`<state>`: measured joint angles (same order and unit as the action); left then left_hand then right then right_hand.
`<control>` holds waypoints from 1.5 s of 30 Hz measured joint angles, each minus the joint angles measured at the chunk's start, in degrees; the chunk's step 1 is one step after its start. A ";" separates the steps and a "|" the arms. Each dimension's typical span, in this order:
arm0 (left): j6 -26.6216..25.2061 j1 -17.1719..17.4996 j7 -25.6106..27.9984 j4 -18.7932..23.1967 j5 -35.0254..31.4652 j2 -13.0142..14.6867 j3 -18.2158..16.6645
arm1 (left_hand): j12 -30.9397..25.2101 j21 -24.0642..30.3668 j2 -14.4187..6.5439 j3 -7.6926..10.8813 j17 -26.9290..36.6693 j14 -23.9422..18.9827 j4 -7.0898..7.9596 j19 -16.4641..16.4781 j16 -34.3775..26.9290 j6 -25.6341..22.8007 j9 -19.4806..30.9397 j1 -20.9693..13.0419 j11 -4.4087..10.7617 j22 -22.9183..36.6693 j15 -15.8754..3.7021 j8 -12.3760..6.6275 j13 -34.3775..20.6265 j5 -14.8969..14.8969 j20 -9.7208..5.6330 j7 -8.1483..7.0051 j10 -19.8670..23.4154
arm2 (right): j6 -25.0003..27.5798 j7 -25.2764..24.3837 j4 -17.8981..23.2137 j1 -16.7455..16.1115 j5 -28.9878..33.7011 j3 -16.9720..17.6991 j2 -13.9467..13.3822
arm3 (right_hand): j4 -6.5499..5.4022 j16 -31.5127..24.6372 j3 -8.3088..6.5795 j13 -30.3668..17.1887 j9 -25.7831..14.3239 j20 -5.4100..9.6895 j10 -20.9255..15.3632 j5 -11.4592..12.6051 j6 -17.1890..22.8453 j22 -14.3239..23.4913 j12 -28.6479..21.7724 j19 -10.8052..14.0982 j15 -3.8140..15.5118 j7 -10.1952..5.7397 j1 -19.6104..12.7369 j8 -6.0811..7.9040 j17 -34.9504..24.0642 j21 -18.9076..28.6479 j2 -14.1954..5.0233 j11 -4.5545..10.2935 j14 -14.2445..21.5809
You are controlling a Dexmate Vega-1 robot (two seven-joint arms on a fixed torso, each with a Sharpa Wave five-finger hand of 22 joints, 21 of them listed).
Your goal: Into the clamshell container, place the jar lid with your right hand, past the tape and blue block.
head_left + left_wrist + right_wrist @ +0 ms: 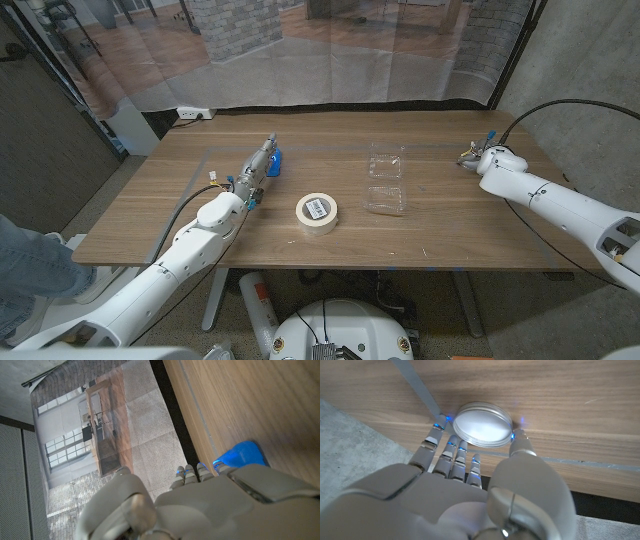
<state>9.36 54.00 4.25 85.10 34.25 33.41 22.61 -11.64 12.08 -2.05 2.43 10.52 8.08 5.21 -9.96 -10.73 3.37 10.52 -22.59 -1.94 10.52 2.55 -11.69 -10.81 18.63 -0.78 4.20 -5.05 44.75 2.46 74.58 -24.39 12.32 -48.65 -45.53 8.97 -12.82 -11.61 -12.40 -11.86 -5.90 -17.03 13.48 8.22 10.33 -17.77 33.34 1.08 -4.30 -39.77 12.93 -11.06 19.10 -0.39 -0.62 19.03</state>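
The silver jar lid (482,423) lies on the wood near the table's far right edge. My right hand (470,480) reaches over it, with the fingers (451,445) on one side of its rim and the thumb (519,442) on the other, closing on it. From the head camera that right hand (483,158) sits at the table's right rim. The clear clamshell container (386,181) lies open mid-table. A white tape roll (317,211) is in front of it to the left. My left hand (258,176) stretches out beside the blue block (275,160), holding nothing; the blue block (241,454) shows by its fingertips.
The wooden table (430,235) has bare wood along its front and left parts. A sheer curtain (330,50) hangs behind the far edge. A person's leg (30,265) is at the left edge of the head view.
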 measured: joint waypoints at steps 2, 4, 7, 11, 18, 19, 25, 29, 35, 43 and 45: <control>0.00 -0.12 -0.09 -0.21 0.03 -0.16 0.09 | 0.00 0.00 0.00 0.00 0.00 0.00 0.00 0.00 0.00 0.00 0.00 0.00 0.00 0.00 0.00 0.00 0.00 0.00 0.00 0.00 0.00 | 0.05 0.00 -0.25 0.11 0.05 -0.14 0.16 | -0.02 -0.32 -0.36 0.01 0.00 0.09 -0.74 0.00 0.22 0.04 -0.12 0.09 0.48 -0.22 -0.39 0.00 0.00 0.08 -0.25 0.11 0.57; 0.00 -0.21 -0.16 -0.40 0.04 -0.24 0.16 | 0.00 0.00 0.00 0.00 0.00 0.00 0.00 0.00 0.00 0.00 0.00 0.00 0.00 0.00 0.00 0.00 0.00 0.00 0.00 0.00 0.00 | 0.07 -0.01 -0.90 0.37 0.11 -0.38 0.54 | 0.03 -0.52 -0.42 -0.14 0.00 0.31 -1.01 0.00 0.83 0.06 -0.12 0.31 0.78 -0.38 -0.99 0.21 -0.24 0.09 -0.41 0.19 1.29; 0.00 -0.34 -0.18 -0.58 0.05 -0.34 0.23 | 0.00 0.00 0.00 0.00 0.00 0.00 0.00 0.00 0.00 0.00 0.00 0.00 0.00 0.00 0.00 0.00 0.00 0.00 0.00 0.00 0.00 | 0.12 -0.12 -1.12 0.45 0.14 -0.43 0.65 | 0.03 -0.96 -0.91 -0.27 0.00 0.91 -1.53 -0.36 1.11 0.07 -0.47 0.93 1.28 -0.50 -1.69 0.21 -0.29 0.17 -0.59 0.71 3.01; 0.00 -0.48 -0.22 -0.80 0.06 -0.49 0.32 | 0.00 0.00 0.00 0.00 0.00 0.00 0.00 0.23 0.00 0.00 0.00 0.00 0.00 0.00 0.00 0.00 0.01 0.00 0.23 0.00 0.00 | 0.15 -0.37 -1.79 0.66 0.16 -0.55 1.01 | 0.29 -1.17 -1.31 -0.24 0.00 1.17 -2.34 -0.46 1.64 0.11 -0.77 1.61 1.47 -0.60 -2.75 0.43 -0.29 -0.04 -1.06 0.92 4.42; 0.03 -0.67 -0.24 -0.99 0.06 -0.60 0.44 | 0.00 0.00 0.00 0.00 0.00 0.00 0.00 0.30 0.00 0.00 0.00 0.00 0.00 0.00 0.00 0.00 0.01 0.00 0.30 0.00 0.00 | -0.05 -0.87 -3.61 1.12 0.18 -0.88 2.00 | 0.44 -1.40 -1.92 -0.26 0.01 1.50 -3.26 -0.50 2.24 0.09 -1.10 1.94 1.58 -0.82 -4.24 0.43 -0.28 0.09 -1.23 1.21 5.35; 0.03 -0.69 -0.24 -1.03 0.05 -0.62 0.47 | 0.00 0.00 0.00 0.00 0.00 0.00 0.00 0.30 0.00 0.00 0.00 0.00 0.00 0.00 0.00 0.00 0.01 0.00 0.30 0.00 0.00 | -0.10 -0.94 -3.75 1.14 0.18 -0.89 2.07 | 0.44 -1.40 -1.92 -0.26 0.01 1.50 -3.26 -0.50 2.24 0.09 -1.10 1.94 1.58 -0.82 -4.24 0.43 -0.28 0.09 -1.23 1.21 5.35; 0.04 -0.81 -0.26 -1.13 0.03 -0.68 0.52 | 0.00 0.00 0.00 0.01 0.00 0.00 0.00 0.30 0.00 0.00 0.00 0.00 0.00 0.00 0.00 0.00 0.01 0.00 0.29 0.00 0.00 | -0.31 -1.18 -4.36 1.22 0.12 -0.99 2.37 | 0.44 -1.40 -1.92 -0.28 0.01 1.51 -3.25 -0.50 2.23 0.07 -1.10 1.94 1.58 -0.82 -4.23 0.43 -0.27 0.09 -1.22 1.21 5.35; 0.04 -0.84 -0.28 -1.15 0.02 -0.69 0.54 | 0.00 0.00 0.00 0.01 0.00 0.00 0.00 0.30 0.00 0.00 0.00 0.00 0.00 0.00 0.00 0.00 0.01 0.00 0.29 0.00 0.00 | -0.39 -1.25 -4.58 1.24 -0.01 -1.01 2.47 | 0.44 -1.40 -1.92 -0.27 0.01 1.51 -3.25 -0.50 2.23 0.05 -1.10 1.93 1.58 -0.82 -4.22 0.43 -0.27 -0.05 -1.22 1.21 5.35; 0.05 -0.85 -0.31 -1.16 -0.01 -0.70 0.55 | 0.00 0.00 0.00 -0.23 0.00 0.00 -0.23 0.30 0.00 0.00 0.00 0.00 0.00 0.05 0.00 0.00 0.01 0.00 0.29 0.00 0.00 | -0.44 -1.43 -4.79 1.26 -0.21 -1.05 2.53 | 0.39 -2.03 -3.73 -0.36 0.01 3.55 -5.23 -1.44 4.89 -0.23 -1.92 4.02 1.30 -1.33 -6.67 1.09 -0.55 -0.59 -1.67 1.08 8.77; -0.08 -1.22 -0.48 -1.31 -0.12 -0.78 0.83 | 0.00 0.00 0.00 -0.47 0.00 0.00 0.00 0.30 0.00 0.00 0.00 0.00 0.00 0.29 0.00 0.00 0.01 0.00 0.29 0.00 0.00 | -0.65 -2.17 -3.69 0.43 -1.15 -0.34 1.87 | 0.34 -2.27 -4.06 -0.80 0.01 3.76 -5.82 -1.89 5.52 -0.17 -2.19 4.64 0.88 -1.43 -7.72 1.09 -1.05 -0.61 -2.41 0.50 9.60; -0.25 -1.27 -0.52 -1.32 -0.16 -0.78 0.87 | 0.00 0.00 0.00 -0.47 0.00 0.00 0.00 0.30 0.00 0.00 0.00 0.00 0.00 0.29 0.00 0.00 0.01 0.00 0.29 0.00 0.00 | -0.65 -2.17 -3.23 0.20 -1.15 -0.17 1.66 | 0.18 -2.27 -4.22 -0.80 0.01 3.76 -5.81 -1.89 5.51 -0.16 -2.19 4.64 0.89 -1.43 -7.72 1.09 -1.06 -0.83 -2.41 0.51 9.61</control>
<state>9.10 52.73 3.73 83.78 34.10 32.63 23.48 -11.65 12.08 -2.05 1.96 10.52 8.08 5.21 -9.66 -10.73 3.37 10.52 -22.59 -1.94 10.82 2.55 -11.69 -10.80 18.63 -0.49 4.20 -5.05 44.10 0.29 71.34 -24.19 11.17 -48.82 -43.86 9.15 -15.08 -15.83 -13.20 -11.85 -2.14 -22.84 11.59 13.73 10.16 -19.96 37.98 1.97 -5.73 -47.49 14.02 -12.11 18.27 -2.80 -0.11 28.65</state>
